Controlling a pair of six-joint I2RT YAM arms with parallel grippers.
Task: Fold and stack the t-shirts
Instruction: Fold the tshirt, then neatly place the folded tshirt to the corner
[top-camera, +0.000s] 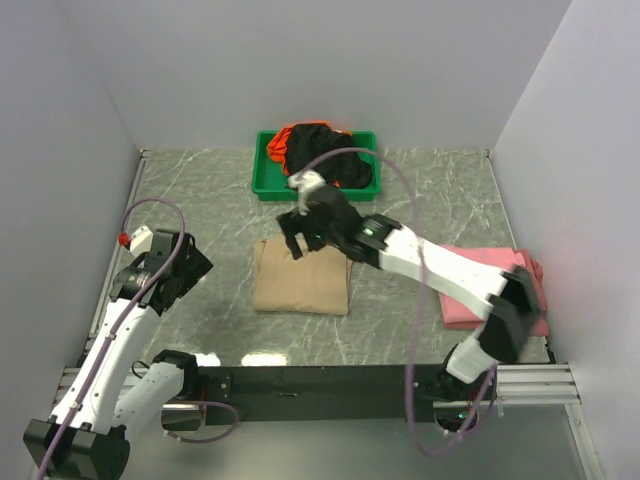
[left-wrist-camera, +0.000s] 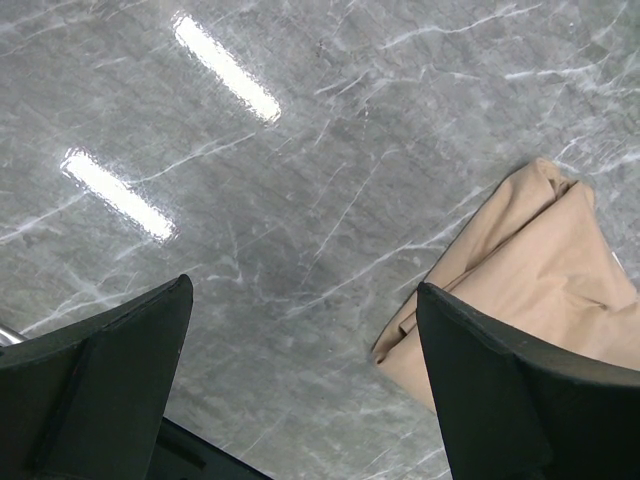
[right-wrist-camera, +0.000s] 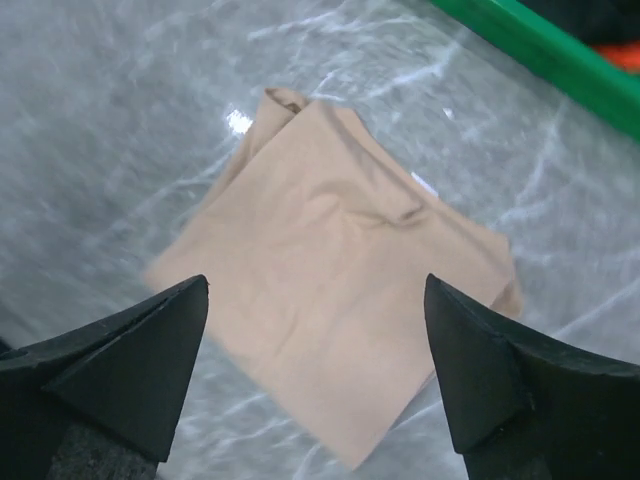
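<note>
Since the tan t-shirt (top-camera: 300, 278) lies folded, stacking seems next. Right gripper (right-wrist-camera: 316, 280) gapes empty above it; left gripper (left-wrist-camera: 302, 285) gapes empty too.

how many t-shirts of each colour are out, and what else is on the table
tan t-shirt: 1
pink t-shirt: 1
black t-shirt: 1
orange t-shirt: 1
green tray: 1
total: 5

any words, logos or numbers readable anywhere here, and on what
None can be read: no print, label or number shows on the tan t-shirt, the pink t-shirt or the green tray.
</note>
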